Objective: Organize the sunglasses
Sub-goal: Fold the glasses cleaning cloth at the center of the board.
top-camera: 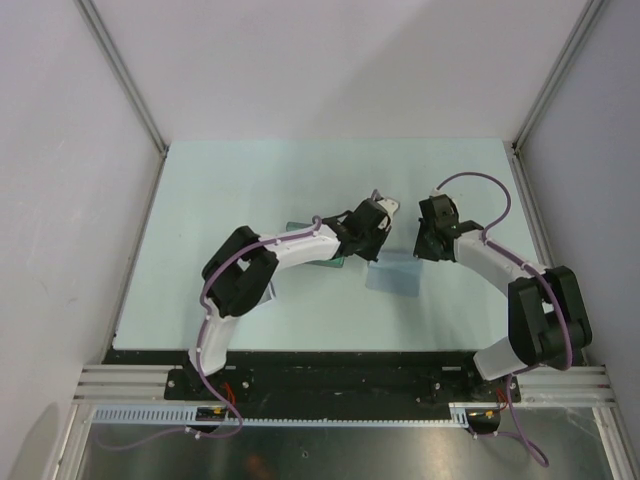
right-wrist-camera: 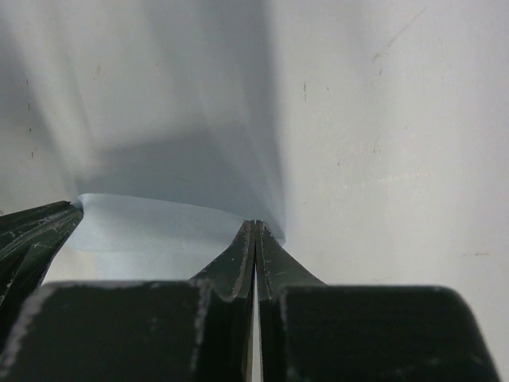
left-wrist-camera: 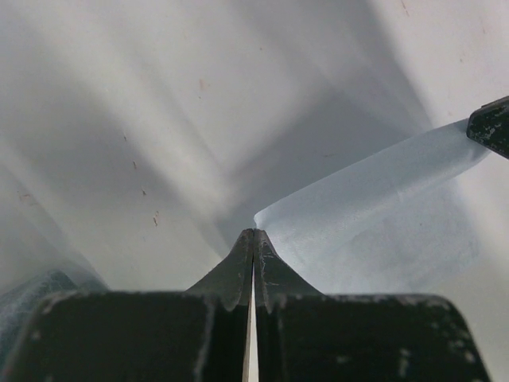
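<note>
A flat grey-blue cloth [top-camera: 395,272] lies mid-table between the two arms. My left gripper [top-camera: 374,254] is shut on one far corner of it; in the left wrist view the cloth [left-wrist-camera: 374,215] spreads to the right from the closed fingertips [left-wrist-camera: 256,239]. My right gripper [top-camera: 419,254] is shut on the other far corner, and in the right wrist view the cloth [right-wrist-camera: 151,224] runs left from its tips [right-wrist-camera: 256,231] to the left gripper's fingers [right-wrist-camera: 32,235]. The cloth's edge is stretched between the two grippers. The sunglasses are hidden or out of view.
A teal-green textured oblong case [top-camera: 318,250] lies mostly under the left forearm; its edge shows at the lower left of the left wrist view [left-wrist-camera: 32,298]. White walls with metal posts enclose the pale table [top-camera: 250,190] at the back and both sides.
</note>
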Robot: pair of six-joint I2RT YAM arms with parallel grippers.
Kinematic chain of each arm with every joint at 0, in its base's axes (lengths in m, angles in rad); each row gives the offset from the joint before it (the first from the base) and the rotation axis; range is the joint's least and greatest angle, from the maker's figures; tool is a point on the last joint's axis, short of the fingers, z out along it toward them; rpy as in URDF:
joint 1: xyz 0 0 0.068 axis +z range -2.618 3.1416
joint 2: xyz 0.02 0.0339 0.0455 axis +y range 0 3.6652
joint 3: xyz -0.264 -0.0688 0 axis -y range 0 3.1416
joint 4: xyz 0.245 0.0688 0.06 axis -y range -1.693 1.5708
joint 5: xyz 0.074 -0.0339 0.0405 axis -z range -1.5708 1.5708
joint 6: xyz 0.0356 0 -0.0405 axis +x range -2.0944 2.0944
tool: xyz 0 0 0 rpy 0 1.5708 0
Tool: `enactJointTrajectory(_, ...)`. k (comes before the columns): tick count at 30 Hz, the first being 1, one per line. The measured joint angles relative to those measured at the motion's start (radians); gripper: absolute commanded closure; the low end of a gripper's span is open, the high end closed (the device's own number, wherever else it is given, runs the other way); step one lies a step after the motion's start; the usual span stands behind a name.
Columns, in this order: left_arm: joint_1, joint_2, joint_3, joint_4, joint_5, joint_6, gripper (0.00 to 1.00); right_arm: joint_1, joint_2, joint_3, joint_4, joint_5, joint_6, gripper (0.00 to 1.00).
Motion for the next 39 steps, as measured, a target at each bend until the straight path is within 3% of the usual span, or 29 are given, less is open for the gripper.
enactJointTrajectory(30, -0.030, -0.066, -0.097, -0.005, 0.030, 0.000, 1.00, 0.035, -0.013, 0.000, -0.120, -0.033, 0.019, 1.00)
enactJointTrajectory(39, -0.039, -0.076, -0.108, -0.004, 0.029, -0.001, 1.00, 0.037, 0.017, 0.000, -0.135, -0.064, 0.020, 0.91)
